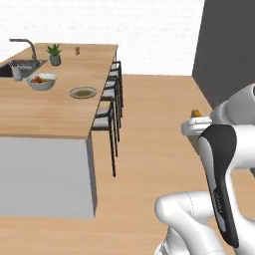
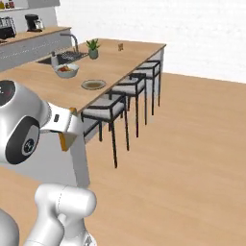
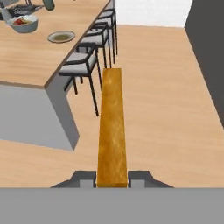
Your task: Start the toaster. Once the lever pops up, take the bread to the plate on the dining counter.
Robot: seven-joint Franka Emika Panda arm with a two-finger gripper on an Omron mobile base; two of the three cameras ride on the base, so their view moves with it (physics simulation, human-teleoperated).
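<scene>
My gripper point(image 3: 112, 180) is shut on the bread point(image 3: 111, 127), a golden-tan slice seen edge-on and reaching away from the fingers. From the base views the gripper point(image 2: 67, 129) hangs in the air short of the dining counter's point(image 1: 50, 117) near corner, with a bit of bread point(image 1: 197, 113) showing past the hand. The plate point(image 1: 83, 92), pale-rimmed with a brownish centre, lies near the counter's stool-side edge; it appears as plate point(image 3: 61, 36) and plate point(image 2: 93, 84) too. The black toaster point(image 2: 6, 29) stands far off on the back worktop.
A white fruit bowl point(image 1: 42, 81) sits just left of the plate, with a sink point(image 1: 21, 64) and potted plant point(image 1: 54, 54) beyond. Black stools point(image 2: 120, 91) line the counter's side. A coffee machine point(image 2: 32, 22) is on the back worktop. A dark wall point(image 1: 224, 45) rises at right.
</scene>
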